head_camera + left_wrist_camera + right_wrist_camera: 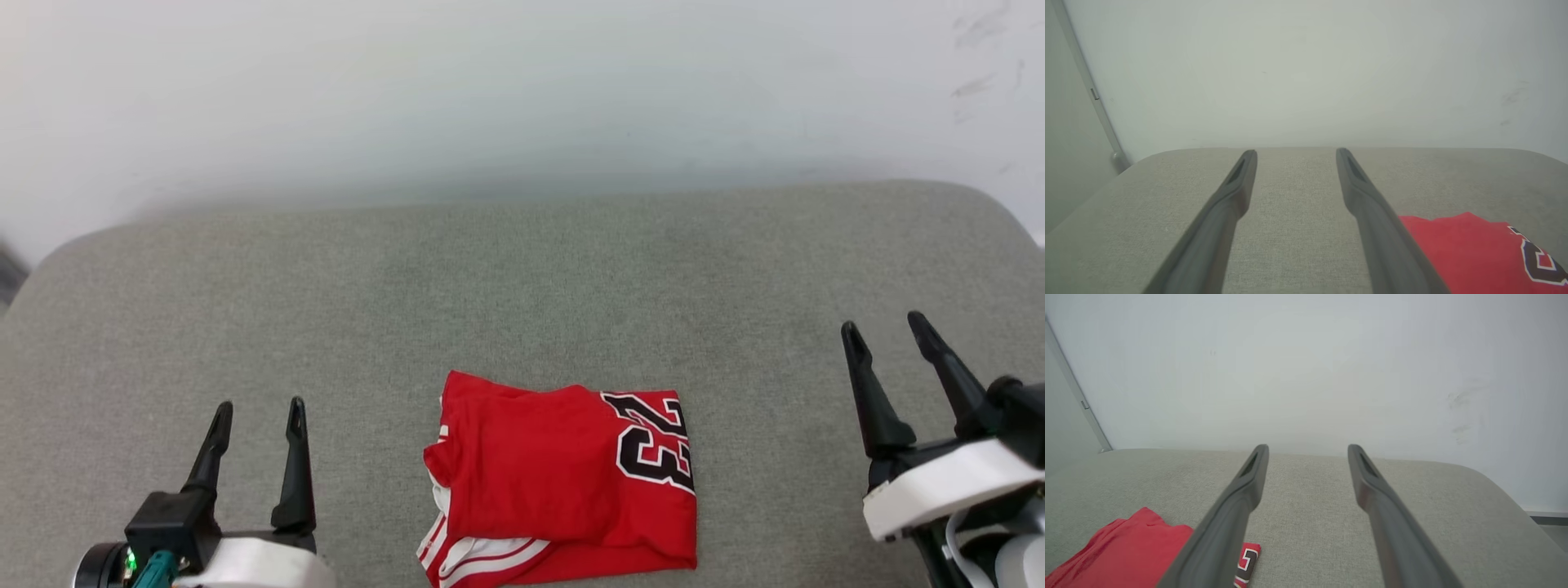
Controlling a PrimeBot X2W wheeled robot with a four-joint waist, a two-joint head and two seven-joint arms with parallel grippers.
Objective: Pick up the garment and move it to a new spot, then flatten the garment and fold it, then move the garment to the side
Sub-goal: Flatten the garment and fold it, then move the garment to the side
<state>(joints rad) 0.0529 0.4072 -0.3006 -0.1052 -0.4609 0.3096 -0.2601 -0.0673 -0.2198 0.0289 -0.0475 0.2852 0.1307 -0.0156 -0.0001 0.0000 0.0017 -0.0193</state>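
Note:
The garment (563, 482) is a red jersey folded into a compact rectangle, lying near the front middle of the grey cushioned surface (522, 286). Black white-outlined numbers show on its right part, and red-and-white striped trim at its lower left. My left gripper (260, 406) hovers open to the left of it, with nothing between the fingers. My right gripper (883, 321) stands open to the right of it, also empty. In the left wrist view the garment (1470, 253) lies at the lower right, apart from that gripper (1296, 152). The right wrist view has the garment (1122, 551) at the lower left, beside that gripper (1308, 447).
A pale wall (522, 90) rises behind the cushioned surface. The surface's rounded corners show at the far left (57, 261) and far right (996, 212). A grey vertical strip (1090, 94) runs down the wall at the left.

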